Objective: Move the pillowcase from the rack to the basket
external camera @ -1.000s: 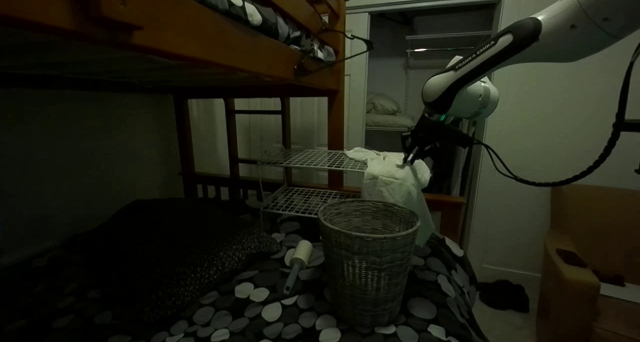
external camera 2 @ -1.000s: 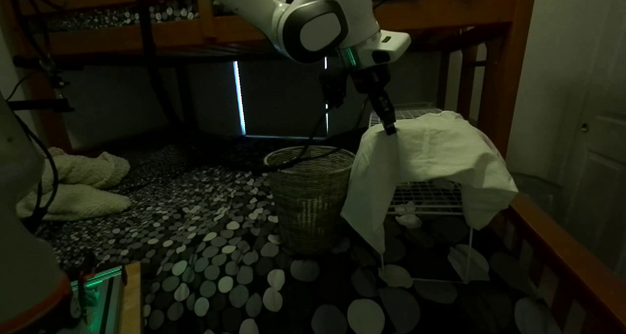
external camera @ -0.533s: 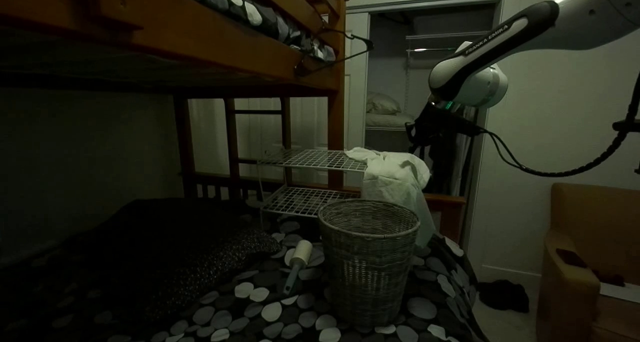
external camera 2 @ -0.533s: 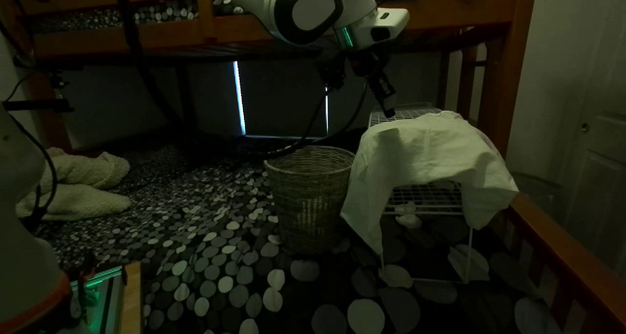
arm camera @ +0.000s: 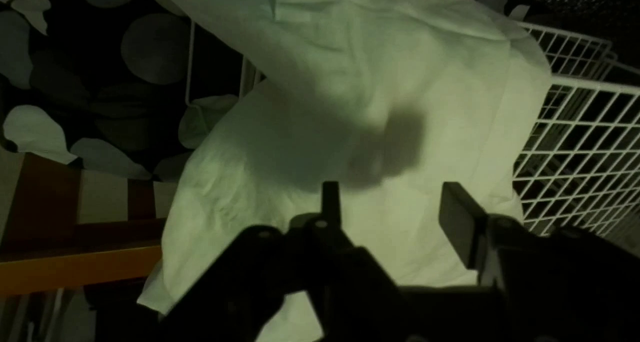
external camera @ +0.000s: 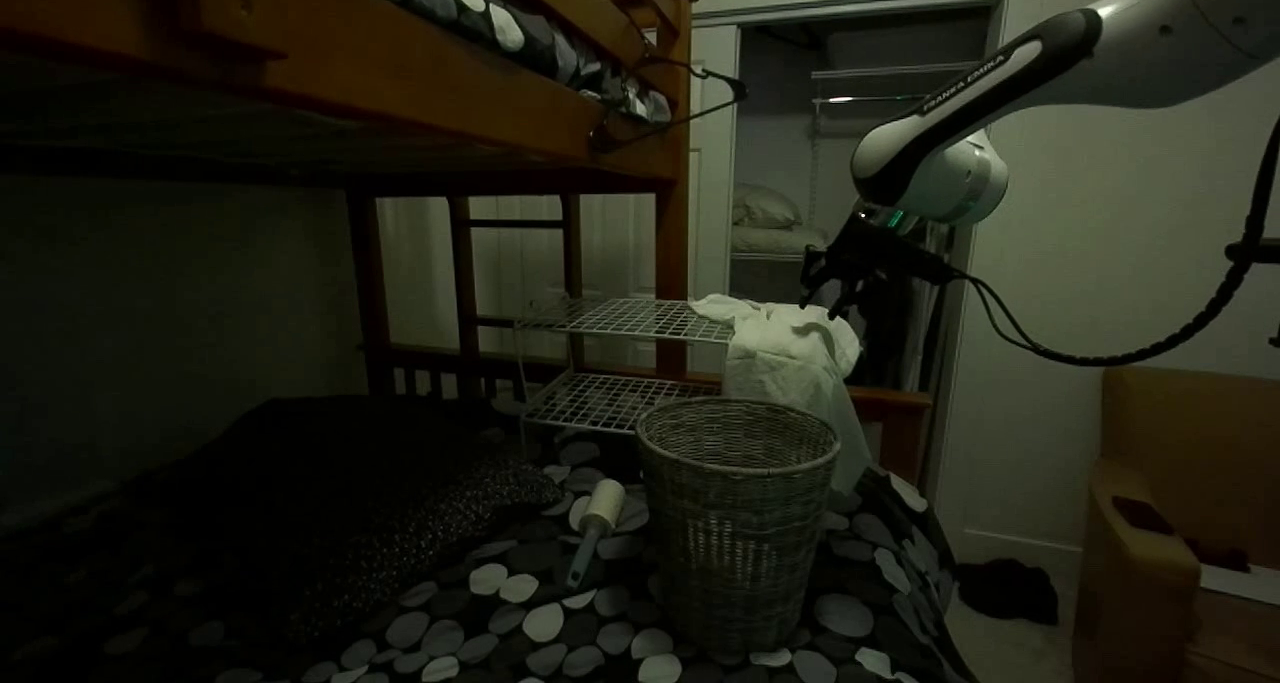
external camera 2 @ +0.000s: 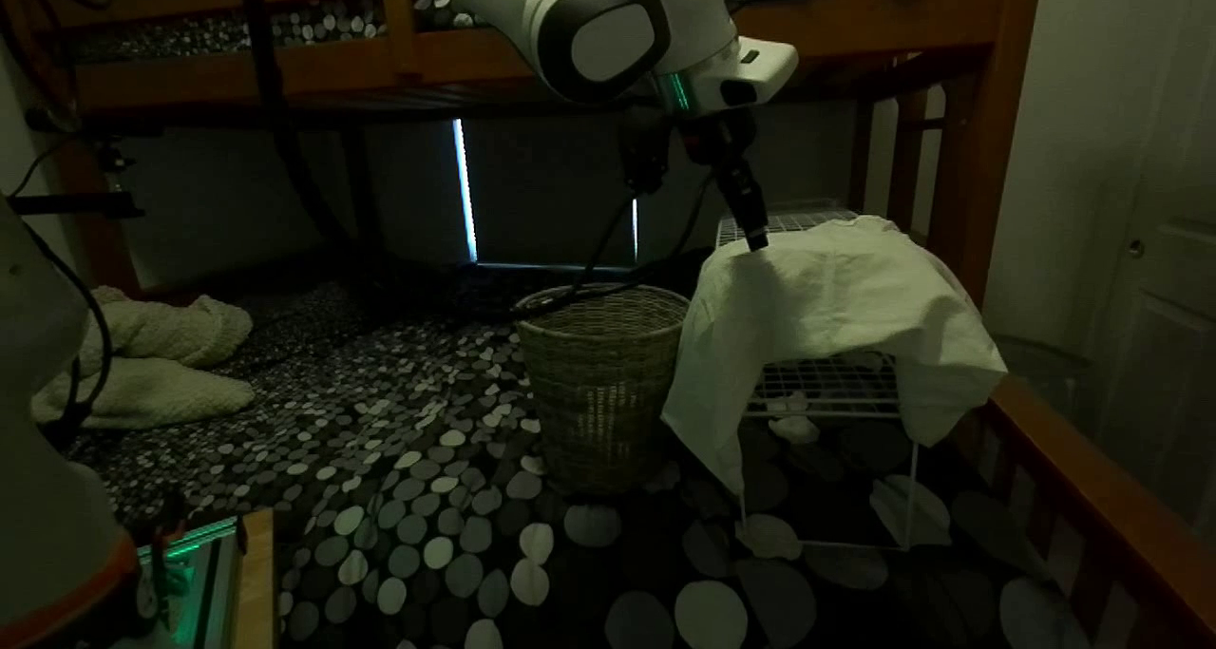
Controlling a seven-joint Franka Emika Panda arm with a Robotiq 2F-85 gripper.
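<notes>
The white pillowcase (external camera: 785, 358) is draped over one end of the white wire rack (external camera: 625, 318), its sides hanging down. It also shows in an exterior view (external camera 2: 836, 288) and fills much of the wrist view (arm camera: 425, 66). My gripper (external camera: 818, 309) is just above the pillowcase's top, pointing down; it also shows in an exterior view (external camera 2: 757, 242). In the wrist view, my gripper (arm camera: 390, 192) is open, with its fingers wide apart and the cloth seen beyond them. Its shadow falls on the cloth. The wicker basket (external camera: 740, 543) stands beside the rack, also in an exterior view (external camera 2: 603, 402).
A lint roller (external camera: 598, 523) lies on the patterned bed beside the basket. The upper bunk rail (external camera 2: 874, 22) runs above, and a black hanger (external camera: 690, 113) hangs from it. A low wooden bed rail (external camera 2: 1092, 497) borders the rack side. A fleece blanket (external camera 2: 152, 364) lies farther off.
My gripper rose off the pillowcase, then came partway back down toward it. Its fingers stand wider apart than one second ago. The pillowcase, rack and basket stay in place.
</notes>
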